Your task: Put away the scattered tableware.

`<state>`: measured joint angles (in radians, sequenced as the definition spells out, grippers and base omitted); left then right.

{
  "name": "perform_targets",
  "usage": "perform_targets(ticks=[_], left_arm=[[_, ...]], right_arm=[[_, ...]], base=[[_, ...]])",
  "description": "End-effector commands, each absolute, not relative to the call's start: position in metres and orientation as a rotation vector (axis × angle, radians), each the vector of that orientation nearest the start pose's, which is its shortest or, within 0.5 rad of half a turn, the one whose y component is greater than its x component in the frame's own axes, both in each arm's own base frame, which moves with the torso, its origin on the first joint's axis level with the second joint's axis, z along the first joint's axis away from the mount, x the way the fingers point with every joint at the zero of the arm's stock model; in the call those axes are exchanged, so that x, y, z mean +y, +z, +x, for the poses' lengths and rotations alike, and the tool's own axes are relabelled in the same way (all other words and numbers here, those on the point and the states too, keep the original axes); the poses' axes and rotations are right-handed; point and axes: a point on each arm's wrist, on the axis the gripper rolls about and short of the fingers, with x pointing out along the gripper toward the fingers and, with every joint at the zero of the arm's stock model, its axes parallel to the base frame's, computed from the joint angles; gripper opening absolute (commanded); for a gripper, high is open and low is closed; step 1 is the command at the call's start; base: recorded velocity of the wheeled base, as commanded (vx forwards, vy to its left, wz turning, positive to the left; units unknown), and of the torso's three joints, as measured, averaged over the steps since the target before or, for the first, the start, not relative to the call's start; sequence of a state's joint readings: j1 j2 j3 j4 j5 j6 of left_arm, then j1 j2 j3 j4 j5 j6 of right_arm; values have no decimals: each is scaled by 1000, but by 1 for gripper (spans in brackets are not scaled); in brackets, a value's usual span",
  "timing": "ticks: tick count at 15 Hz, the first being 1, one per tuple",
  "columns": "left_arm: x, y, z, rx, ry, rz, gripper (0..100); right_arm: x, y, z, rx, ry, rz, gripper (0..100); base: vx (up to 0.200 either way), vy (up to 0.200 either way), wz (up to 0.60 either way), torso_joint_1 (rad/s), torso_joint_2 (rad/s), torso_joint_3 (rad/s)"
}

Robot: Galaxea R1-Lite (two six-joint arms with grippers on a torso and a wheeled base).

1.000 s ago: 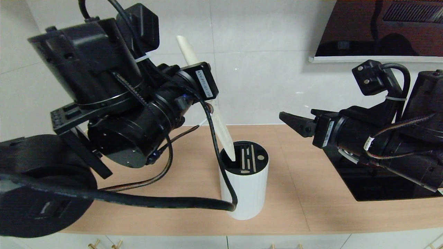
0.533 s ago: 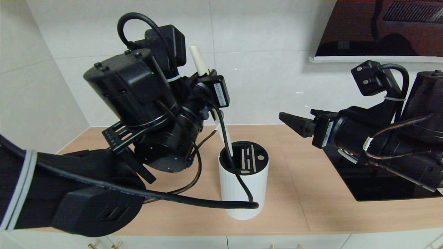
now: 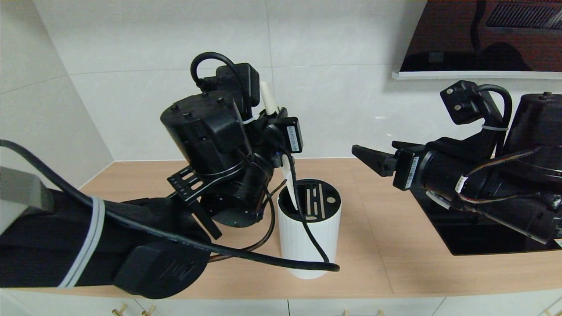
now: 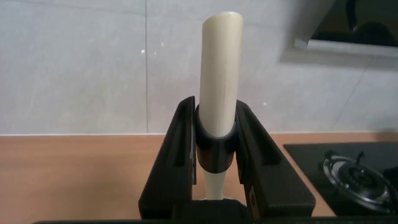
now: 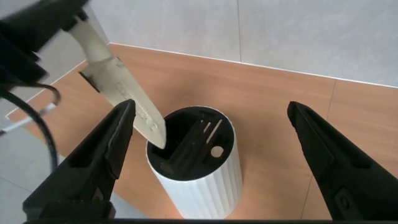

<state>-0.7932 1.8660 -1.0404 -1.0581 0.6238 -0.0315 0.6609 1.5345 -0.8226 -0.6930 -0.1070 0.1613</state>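
Note:
A cream-coloured knife (image 3: 287,173) stands steeply tilted, its blade tip inside the large opening of the white cylindrical holder (image 3: 309,237) on the wooden counter. My left gripper (image 3: 273,117) is shut on the knife's handle above the holder. In the left wrist view the handle (image 4: 219,74) sticks up between the clamped fingers of the left gripper (image 4: 216,140). The right wrist view has the blade (image 5: 124,87) entering the holder (image 5: 199,174). My right gripper (image 3: 373,151) hangs open to the right of the holder, above the counter, holding nothing.
The holder's dark top has several narrow slots and a round hole. A black cooktop (image 3: 483,237) is set into the counter (image 3: 386,245) at the right, under a dark range hood (image 3: 483,35). A tiled wall stands behind. Bare counter lies left of and behind the holder.
My left arm has swung away from the camera and lowered, bringing the knife more upright with its handle lower over the holder. The right arm has barely moved.

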Motion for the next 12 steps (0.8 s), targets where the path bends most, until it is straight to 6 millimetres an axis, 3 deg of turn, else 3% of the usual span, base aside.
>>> perform_targets(ticks=[1,12], left_arm=[[-250,222,265,-163,-172,-172,0],[-268,175,277,-80,-179,-104,0]], right_arm=[[166,240,218,66,551,148,100],[167,238,219,73,550,145,100]], base=[[0,0,0,0,0,0],[0,0,0,0,0,0]])
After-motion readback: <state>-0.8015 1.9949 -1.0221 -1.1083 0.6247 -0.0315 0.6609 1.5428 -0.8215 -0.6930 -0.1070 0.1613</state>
